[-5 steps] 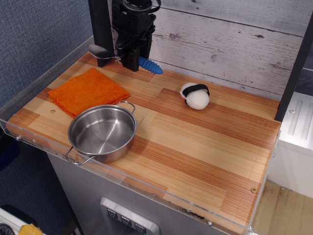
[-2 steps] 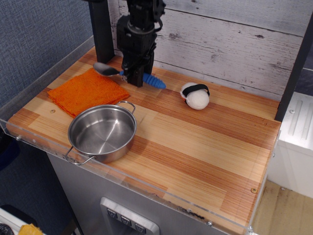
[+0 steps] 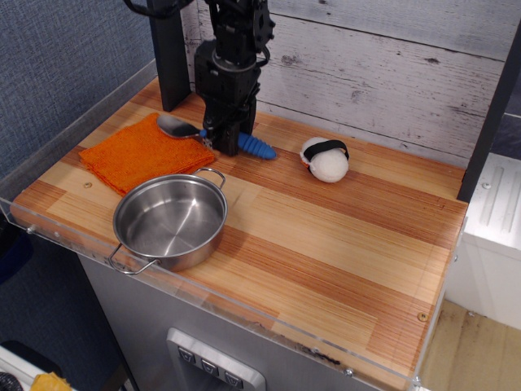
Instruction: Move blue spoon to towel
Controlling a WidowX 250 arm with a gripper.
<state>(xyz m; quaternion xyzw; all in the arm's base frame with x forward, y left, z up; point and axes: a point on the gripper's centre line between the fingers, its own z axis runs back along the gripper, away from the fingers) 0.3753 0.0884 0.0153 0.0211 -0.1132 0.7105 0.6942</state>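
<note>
The blue spoon (image 3: 254,147) has a ribbed blue handle sticking out to the right of my gripper and a silver bowl (image 3: 171,125) to its left. My gripper (image 3: 225,140) is shut on the spoon's middle and holds it level. The silver bowl hangs over the far right corner of the orange towel (image 3: 138,152), which lies flat at the left of the wooden table. Whether the spoon touches the towel I cannot tell.
A steel pot (image 3: 170,221) stands just in front of the towel near the table's front edge. A white ball with a black band (image 3: 324,158) lies to the right of the gripper. A dark post (image 3: 168,57) stands behind the towel at the plank wall.
My gripper has carried the spoon lower, bringing the silver bowl over the towel's far corner.
</note>
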